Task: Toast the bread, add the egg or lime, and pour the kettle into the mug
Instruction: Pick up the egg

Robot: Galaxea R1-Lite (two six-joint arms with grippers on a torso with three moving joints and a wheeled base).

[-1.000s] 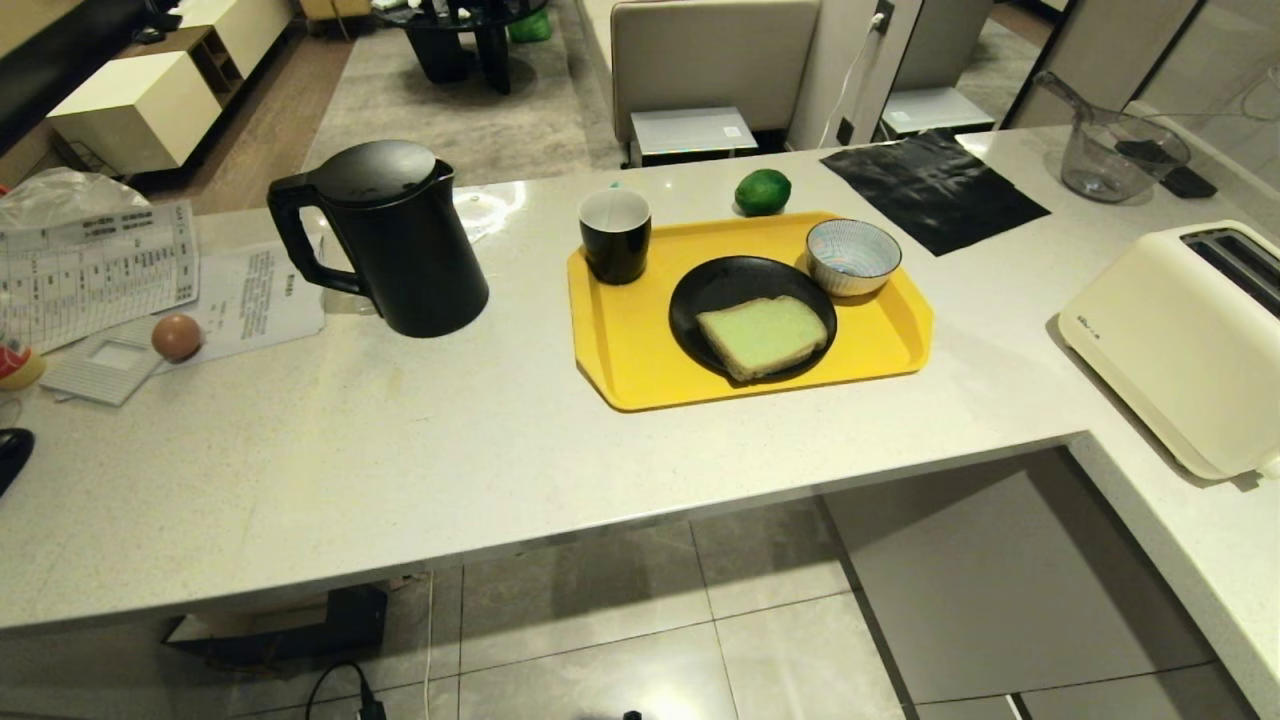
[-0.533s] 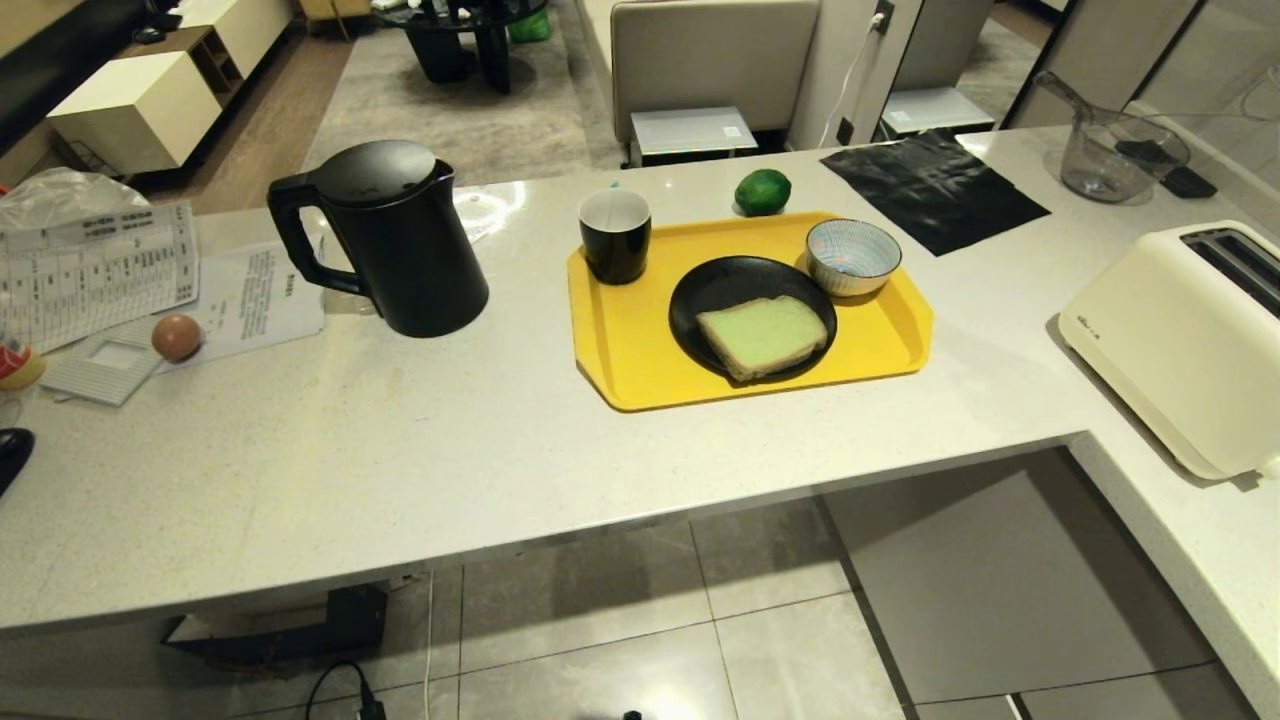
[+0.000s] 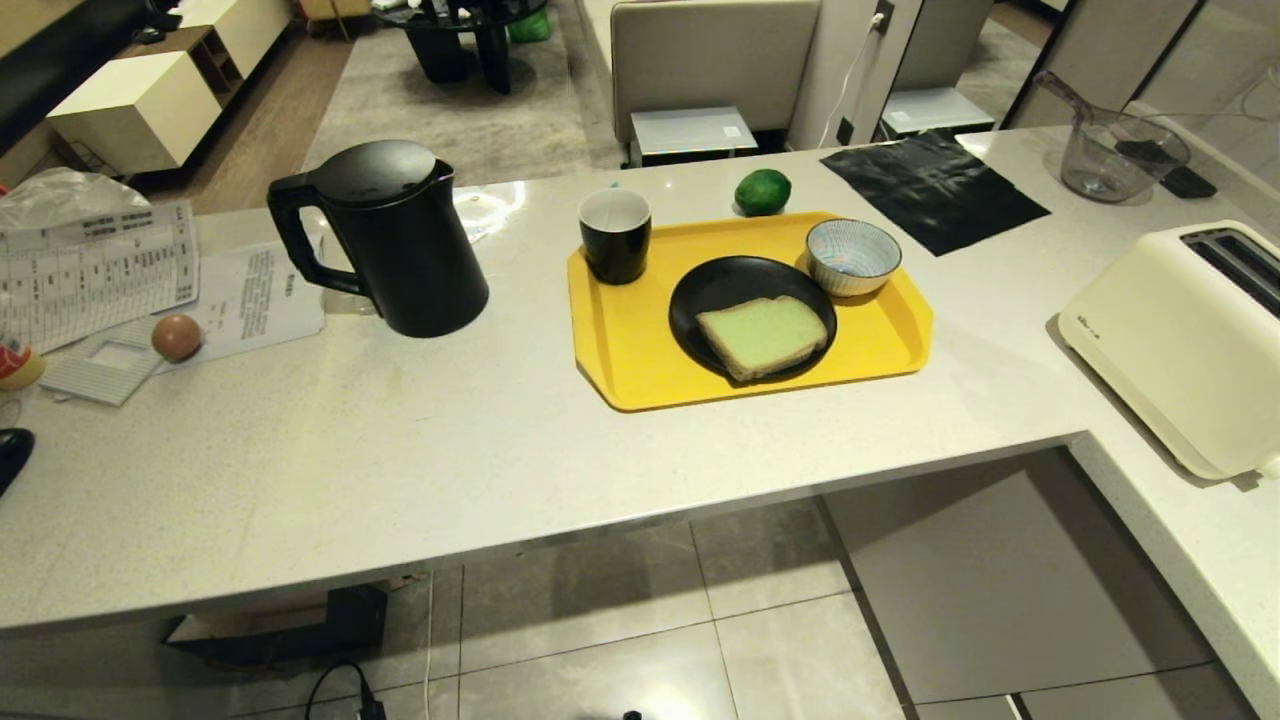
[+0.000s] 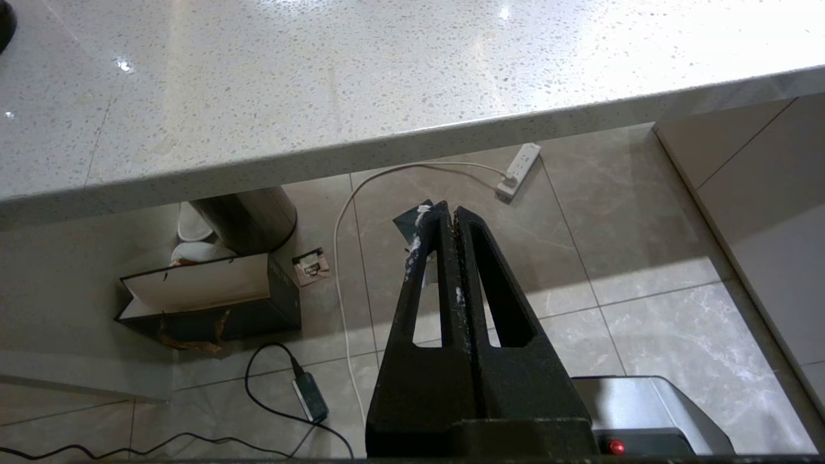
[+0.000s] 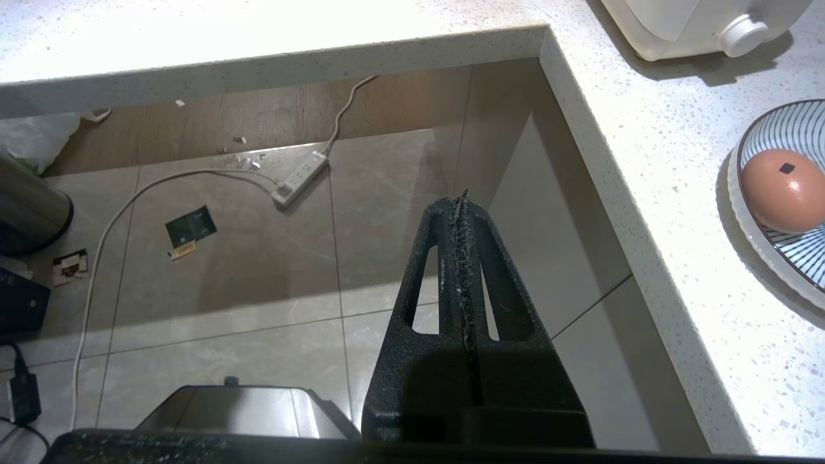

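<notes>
The bread [image 3: 762, 336], pale green with a brown crust, lies on a black plate [image 3: 720, 285] on the yellow tray [image 3: 620, 340]. The black mug [image 3: 615, 238] stands on the tray's far left corner. Left of the tray stands the black kettle [image 3: 400, 240], its handle facing left. The lime [image 3: 763, 191] sits on the counter just behind the tray. In the right wrist view a salmon-pink egg [image 5: 783, 190] rests in a striped dish [image 5: 754, 219]. My left gripper [image 4: 449, 209] and right gripper [image 5: 461, 198] are shut and empty, low in front of the counter edge over the floor, outside the head view.
A cream toaster [image 3: 1170, 340] stands on the right counter wing. A striped bowl [image 3: 853, 256] is on the tray. A browner egg [image 3: 177, 337] lies on papers [image 3: 100, 270] at far left. A black mat [image 3: 935, 190] and a glass jug [image 3: 1120, 155] sit at the back right. A power strip [image 4: 517, 171] lies on the floor.
</notes>
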